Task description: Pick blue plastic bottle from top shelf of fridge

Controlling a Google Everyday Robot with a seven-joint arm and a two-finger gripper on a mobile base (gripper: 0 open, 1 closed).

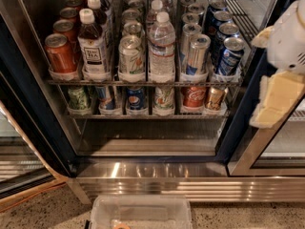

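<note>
The fridge (28,113) stands open with its dark frame around the shelves. The top shelf (143,82) is a wire rack with lanes of cans and bottles. The blue plastic bottle (93,46), brown tea with a white cap and a "TEA" label, stands upright at the front of the second lane from the left, with more tea bottles behind it. My gripper (279,99), white with a yellowish lower part, hangs at the right edge of the view, in front of the door frame and well to the right of the bottle. It holds nothing.
A red can (60,54) stands left of the tea bottle and a green-white can (131,56) right of it. A clear water bottle (162,46) and blue cans (228,56) fill the right lanes. A lower rack (138,99) holds short cans. A clear bin (140,213) sits on the floor in front.
</note>
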